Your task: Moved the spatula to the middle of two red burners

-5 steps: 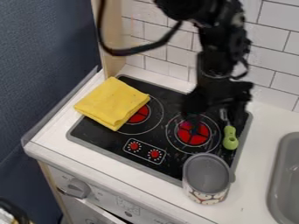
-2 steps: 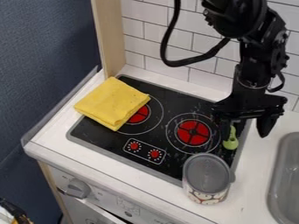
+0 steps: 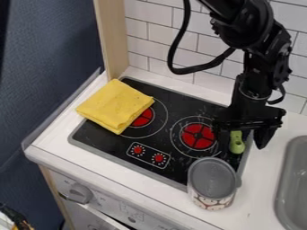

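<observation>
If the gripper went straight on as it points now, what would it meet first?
The gripper points down and would probably meet the spatula's green handle first, though their depth apart is unclear.

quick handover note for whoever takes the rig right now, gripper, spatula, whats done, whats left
Gripper: open, at the green-handled spatula.
Spatula: on the right side of the cooktop, beside the right burner.
Done: gripper at the spatula; spatula not yet between the burners.
Left: grip it, lay it between that burner and the left one, partly under the yellow cloth.
</observation>
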Tool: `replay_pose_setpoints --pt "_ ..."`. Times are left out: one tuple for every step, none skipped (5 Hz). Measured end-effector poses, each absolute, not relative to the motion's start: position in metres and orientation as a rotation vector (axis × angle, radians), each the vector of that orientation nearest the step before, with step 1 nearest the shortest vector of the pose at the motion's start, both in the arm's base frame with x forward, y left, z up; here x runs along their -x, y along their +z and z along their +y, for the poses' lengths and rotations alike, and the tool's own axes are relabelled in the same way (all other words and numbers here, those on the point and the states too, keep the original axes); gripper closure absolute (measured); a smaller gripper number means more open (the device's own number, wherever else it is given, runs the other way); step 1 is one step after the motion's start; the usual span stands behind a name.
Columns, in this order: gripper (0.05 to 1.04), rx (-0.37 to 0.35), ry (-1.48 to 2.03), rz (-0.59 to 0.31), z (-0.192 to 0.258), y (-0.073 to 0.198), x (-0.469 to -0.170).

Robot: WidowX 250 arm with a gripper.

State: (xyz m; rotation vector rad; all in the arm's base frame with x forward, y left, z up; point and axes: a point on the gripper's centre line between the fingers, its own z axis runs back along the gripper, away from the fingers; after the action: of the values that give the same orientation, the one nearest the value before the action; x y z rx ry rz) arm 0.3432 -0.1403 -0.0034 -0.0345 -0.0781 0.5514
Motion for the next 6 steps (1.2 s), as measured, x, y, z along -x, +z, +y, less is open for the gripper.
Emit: replay_pose_setpoints --pt "0.137 -0.037 0.560 -0.071 -0.136 -0.019 -0.349" --pt "0.430 -0.027 0.557 -0.103 -0.144 -0.018 -0.351" --pt "0.654 -0.031 0.564 -0.112 -0.143 -0.018 -0.352" --pt "0.658 -0.039 0.572 -0.112 -0.141 -0.019 -0.352" --pt "0.658 -0.041 0.589 -0.101 -0.141 -0.017 -0.349" --pt "0.659 -0.002 0.634 -0.131 -0.144 0.005 -0.351"
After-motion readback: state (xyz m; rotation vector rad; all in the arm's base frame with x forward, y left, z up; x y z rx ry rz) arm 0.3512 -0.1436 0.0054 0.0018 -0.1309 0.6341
